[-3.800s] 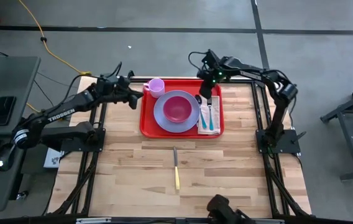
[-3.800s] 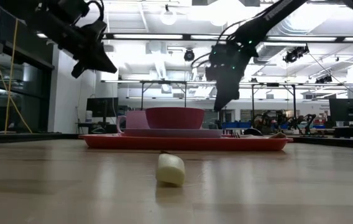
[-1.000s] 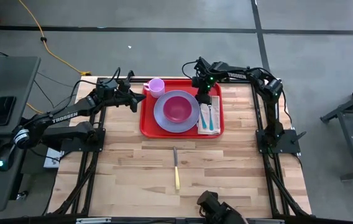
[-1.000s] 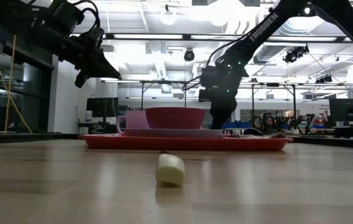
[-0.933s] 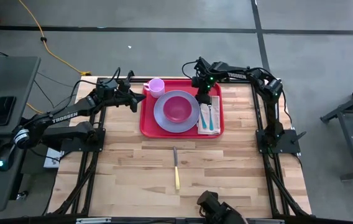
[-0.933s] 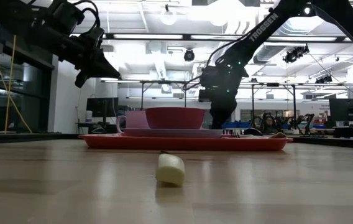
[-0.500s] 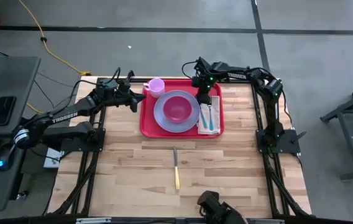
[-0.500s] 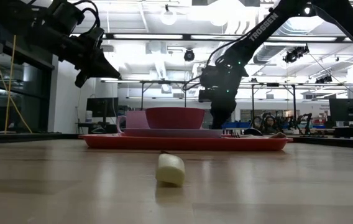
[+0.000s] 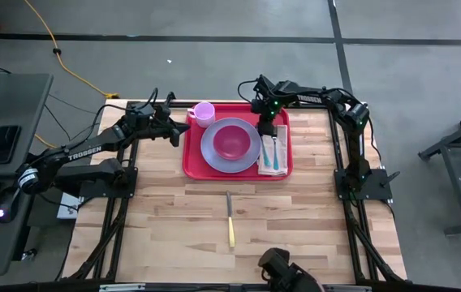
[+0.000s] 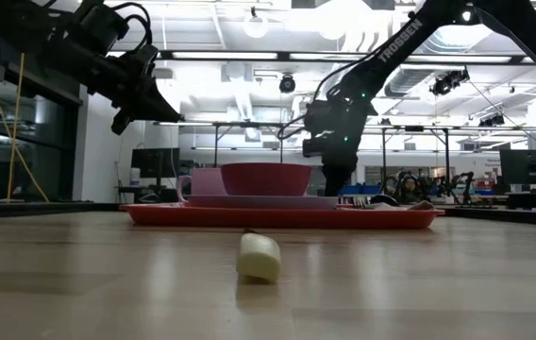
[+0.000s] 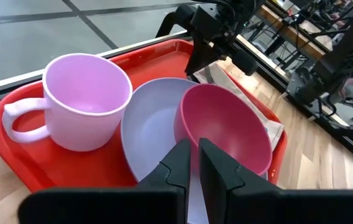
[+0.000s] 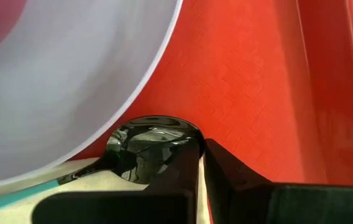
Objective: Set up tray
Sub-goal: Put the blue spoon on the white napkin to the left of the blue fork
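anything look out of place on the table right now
One thing: a yellow-handled knife lies alone on the bare wood, well apart from the tray, while the other cutlery sits on a napkin inside it. Nothing looks spilled or damaged.

I work in a big robotics lab or workshop hall, not a home: the low view shows strip lights point(image 10: 277, 55) and bare ducts point(image 10: 438, 42) across the top of the frame, and rows of workbenches point(image 10: 494, 194) with screens at mid-right. From above, my wooden table point(image 9: 182, 219) sits in a black metal frame point(image 9: 352, 182) on a grey concrete floor point(image 9: 214, 57) marked with dark lines. A yellow cable point(image 9: 68, 65) runs at upper left, and a desk point(image 9: 3, 138) with a phone and keyboard fills the left edge.
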Controlling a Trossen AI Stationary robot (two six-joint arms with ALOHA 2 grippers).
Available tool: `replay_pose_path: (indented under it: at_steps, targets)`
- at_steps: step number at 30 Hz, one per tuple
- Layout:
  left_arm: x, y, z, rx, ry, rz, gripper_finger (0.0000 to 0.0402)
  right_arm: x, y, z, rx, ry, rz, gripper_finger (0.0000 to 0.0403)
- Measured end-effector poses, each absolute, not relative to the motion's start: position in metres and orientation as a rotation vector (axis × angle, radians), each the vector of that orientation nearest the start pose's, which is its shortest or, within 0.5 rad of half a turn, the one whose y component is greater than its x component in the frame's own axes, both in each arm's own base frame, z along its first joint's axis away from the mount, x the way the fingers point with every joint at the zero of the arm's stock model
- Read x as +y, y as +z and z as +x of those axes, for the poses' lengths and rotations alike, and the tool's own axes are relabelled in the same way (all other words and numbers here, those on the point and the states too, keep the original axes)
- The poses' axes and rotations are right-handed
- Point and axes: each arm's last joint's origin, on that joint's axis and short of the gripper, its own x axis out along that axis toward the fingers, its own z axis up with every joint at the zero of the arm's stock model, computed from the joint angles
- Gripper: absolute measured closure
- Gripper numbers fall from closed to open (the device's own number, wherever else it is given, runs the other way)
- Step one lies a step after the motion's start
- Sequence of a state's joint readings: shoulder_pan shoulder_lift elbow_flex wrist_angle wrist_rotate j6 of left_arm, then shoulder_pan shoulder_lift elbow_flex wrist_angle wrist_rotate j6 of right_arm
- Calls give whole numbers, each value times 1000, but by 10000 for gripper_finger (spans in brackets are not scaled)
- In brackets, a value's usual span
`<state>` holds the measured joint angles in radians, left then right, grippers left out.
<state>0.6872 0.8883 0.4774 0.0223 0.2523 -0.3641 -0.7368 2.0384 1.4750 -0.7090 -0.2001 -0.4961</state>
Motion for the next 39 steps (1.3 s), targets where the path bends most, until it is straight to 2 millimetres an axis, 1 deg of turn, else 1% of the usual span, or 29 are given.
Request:
replay_pose_path:
  at_steps: [10,24,35,39]
  targets:
    - [115,229,152,271,492,-533,339,-270,168,306,1191,-198,185,401]
    - [115,229,152,270,495,-532,339,-269,169,306,1202,-216,175,402]
    - [115,229,152,271,494,-530,339,-273,185,311,1189,-238,172,401]
    - [115,229,152,272,494,-529,339,-272,184,309,1208,-237,186,401]
